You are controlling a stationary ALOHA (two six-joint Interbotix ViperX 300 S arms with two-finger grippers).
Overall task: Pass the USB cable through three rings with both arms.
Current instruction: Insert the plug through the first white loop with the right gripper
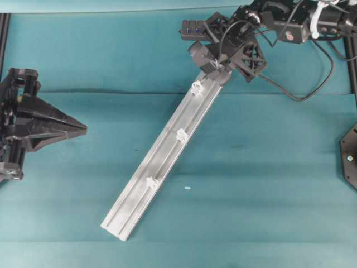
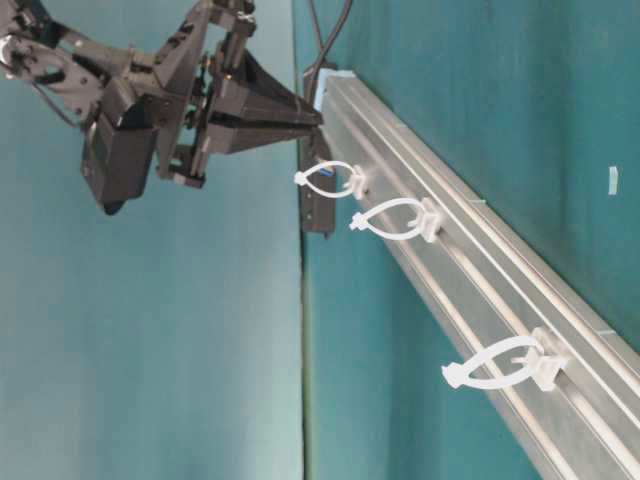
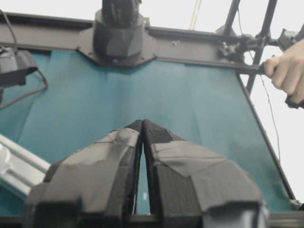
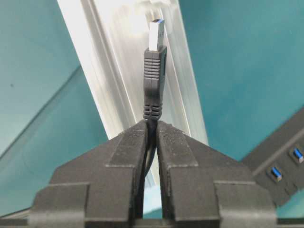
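The USB cable's plug (image 4: 155, 76) sticks out past my right gripper (image 4: 152, 122), which is shut on the cord just behind it. The plug points along the silver rail (image 4: 118, 57). From overhead the right gripper (image 1: 213, 66) is at the rail's far end, just short of the first ring (image 1: 196, 87). The other two rings (image 1: 182, 134) (image 1: 150, 182) follow down the rail (image 1: 134, 209). The table-level view shows the gripper tip (image 2: 320, 118) just before the nearest loop (image 2: 335, 178). My left gripper (image 1: 83, 127) is shut and empty at the left, well away from the rail.
The black multi-port hub (image 1: 192, 29) lies on the teal cloth beyond the rail's far end. A small white scrap (image 1: 187, 188) sits right of the rail. A person's hand (image 3: 287, 71) grips the frame at the right of the left wrist view.
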